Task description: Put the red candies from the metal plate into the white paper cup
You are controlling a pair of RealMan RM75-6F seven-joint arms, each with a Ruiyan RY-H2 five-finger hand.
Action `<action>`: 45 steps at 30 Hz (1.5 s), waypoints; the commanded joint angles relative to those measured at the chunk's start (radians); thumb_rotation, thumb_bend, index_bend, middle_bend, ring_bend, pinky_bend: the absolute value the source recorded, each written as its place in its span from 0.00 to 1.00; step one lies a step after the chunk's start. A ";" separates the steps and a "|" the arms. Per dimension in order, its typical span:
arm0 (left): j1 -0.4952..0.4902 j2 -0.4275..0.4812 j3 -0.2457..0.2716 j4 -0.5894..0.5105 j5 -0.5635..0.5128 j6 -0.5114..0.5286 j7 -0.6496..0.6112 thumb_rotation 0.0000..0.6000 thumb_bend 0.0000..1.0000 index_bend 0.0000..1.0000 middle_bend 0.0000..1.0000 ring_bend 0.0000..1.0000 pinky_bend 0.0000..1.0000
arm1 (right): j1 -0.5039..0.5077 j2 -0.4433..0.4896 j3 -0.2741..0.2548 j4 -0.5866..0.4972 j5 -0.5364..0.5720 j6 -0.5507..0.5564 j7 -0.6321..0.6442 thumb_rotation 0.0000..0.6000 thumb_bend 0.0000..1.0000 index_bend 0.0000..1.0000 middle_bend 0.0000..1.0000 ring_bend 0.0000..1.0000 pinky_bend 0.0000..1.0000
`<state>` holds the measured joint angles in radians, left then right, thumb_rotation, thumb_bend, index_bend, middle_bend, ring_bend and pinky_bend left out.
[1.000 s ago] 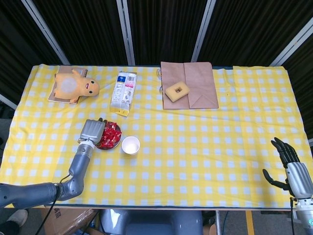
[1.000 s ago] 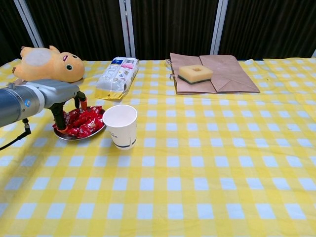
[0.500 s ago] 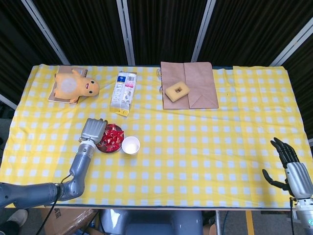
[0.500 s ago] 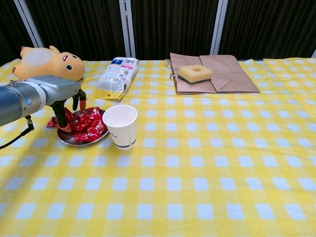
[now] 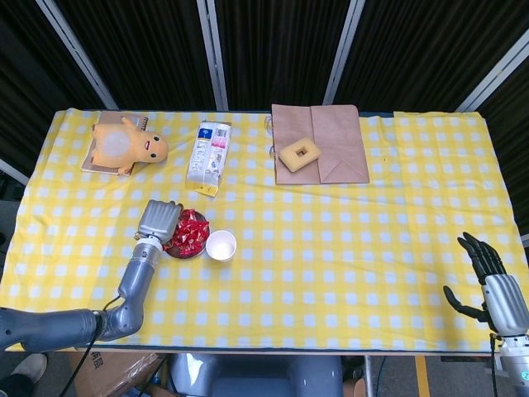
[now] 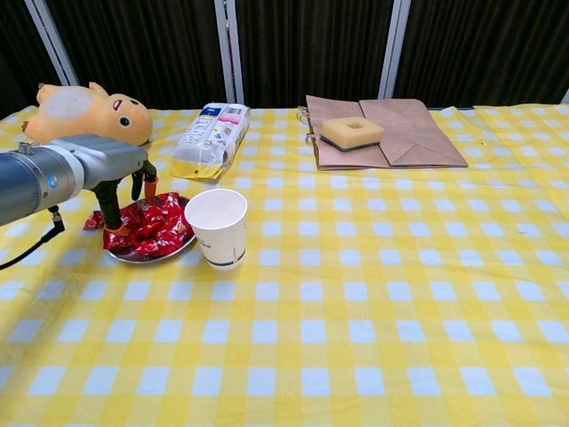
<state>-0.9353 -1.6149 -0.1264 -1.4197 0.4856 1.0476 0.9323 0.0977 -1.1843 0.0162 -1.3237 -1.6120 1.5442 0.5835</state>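
Now left hand (image 6: 107, 169) fingers are open at red candies (image 6: 151, 227), metal plate (image 6: 147, 255) shifted nearer white paper cup (image 6: 216, 227).

Yellow-and-white checked cloth (image 5: 347, 240) over a table, black pleated curtains (image 5: 273, 50) behind with slanting pale metal posts (image 5: 211, 50) between them, grey floor (image 5: 12, 215) at the left edge, and a cardboard box (image 5: 116, 368) below the front.

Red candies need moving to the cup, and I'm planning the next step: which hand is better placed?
Left hand: it's over the red candies beside the white paper cup. Right hand is far across the table.
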 commanded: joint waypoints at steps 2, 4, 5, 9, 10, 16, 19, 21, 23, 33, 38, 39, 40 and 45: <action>-0.005 -0.016 -0.001 0.014 -0.003 0.002 0.004 1.00 0.19 0.36 0.36 0.90 0.90 | 0.000 0.000 0.000 0.000 -0.002 0.000 0.001 1.00 0.42 0.00 0.00 0.00 0.00; -0.009 -0.019 -0.005 0.017 -0.004 0.001 0.006 1.00 0.19 0.36 0.36 0.90 0.90 | 0.001 0.000 -0.001 0.000 -0.002 -0.001 0.001 1.00 0.42 0.00 0.00 0.00 0.00; -0.010 -0.022 -0.005 0.021 -0.006 0.000 0.006 1.00 0.19 0.36 0.36 0.90 0.90 | 0.001 0.000 -0.001 0.000 -0.002 -0.001 0.001 1.00 0.42 0.00 0.00 0.00 0.00; -0.012 -0.042 -0.005 0.036 -0.005 -0.002 0.005 1.00 0.19 0.37 0.37 0.90 0.90 | 0.001 0.000 0.000 0.000 0.000 -0.001 0.003 1.00 0.42 0.00 0.00 0.00 0.00; -0.013 -0.045 -0.005 0.041 -0.003 -0.002 0.006 1.00 0.19 0.38 0.38 0.90 0.90 | 0.001 0.000 0.000 0.000 0.000 -0.001 0.003 1.00 0.42 0.00 0.00 0.00 0.00; -0.014 -0.046 -0.005 0.040 0.003 0.005 0.010 1.00 0.23 0.42 0.44 0.90 0.91 | 0.001 0.001 -0.001 -0.001 -0.002 0.001 0.004 1.00 0.42 0.00 0.00 0.00 0.00; -0.012 -0.049 -0.002 0.043 0.008 0.006 0.009 1.00 0.26 0.46 0.48 0.90 0.91 | 0.000 0.001 -0.001 -0.001 -0.002 0.001 0.005 1.00 0.42 0.00 0.00 0.00 0.00; -0.009 -0.054 0.002 0.050 0.013 0.007 0.007 1.00 0.27 0.48 0.50 0.90 0.91 | 0.000 0.001 -0.001 -0.002 -0.003 0.002 0.006 1.00 0.42 0.00 0.00 0.00 0.00; -0.006 -0.058 0.006 0.055 0.021 0.009 0.005 1.00 0.28 0.49 0.52 0.90 0.91 | 0.000 0.001 -0.001 -0.002 -0.004 0.003 0.006 1.00 0.42 0.00 0.00 0.00 0.00; 0.005 -0.069 0.012 0.075 0.054 0.010 -0.009 1.00 0.36 0.53 0.56 0.91 0.92 | 0.000 0.003 -0.002 -0.005 -0.003 0.002 0.009 1.00 0.42 0.00 0.00 0.00 0.00; 0.009 -0.071 0.010 0.079 0.070 0.009 -0.015 1.00 0.39 0.54 0.57 0.91 0.92 | 0.000 0.004 -0.001 -0.008 -0.002 0.001 0.010 1.00 0.42 0.00 0.00 0.00 0.00; 0.009 -0.069 0.009 0.078 0.072 0.009 -0.015 1.00 0.39 0.54 0.57 0.91 0.92 | 0.000 0.004 -0.001 -0.007 -0.001 0.002 0.011 1.00 0.42 0.00 0.00 0.00 0.00; 0.010 -0.066 0.008 0.076 0.073 0.010 -0.015 1.00 0.39 0.54 0.57 0.91 0.92 | 0.000 0.005 -0.001 -0.008 -0.002 0.003 0.012 1.00 0.42 0.00 0.00 0.00 0.00; 0.017 -0.057 0.003 0.068 0.081 0.013 -0.023 1.00 0.39 0.54 0.58 0.91 0.92 | 0.000 0.004 0.000 -0.006 -0.002 0.003 0.014 1.00 0.42 0.00 0.00 0.00 0.00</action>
<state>-0.9195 -1.6727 -0.1223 -1.3504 0.5651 1.0594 0.9103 0.0974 -1.1806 0.0161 -1.3298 -1.6137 1.5474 0.5973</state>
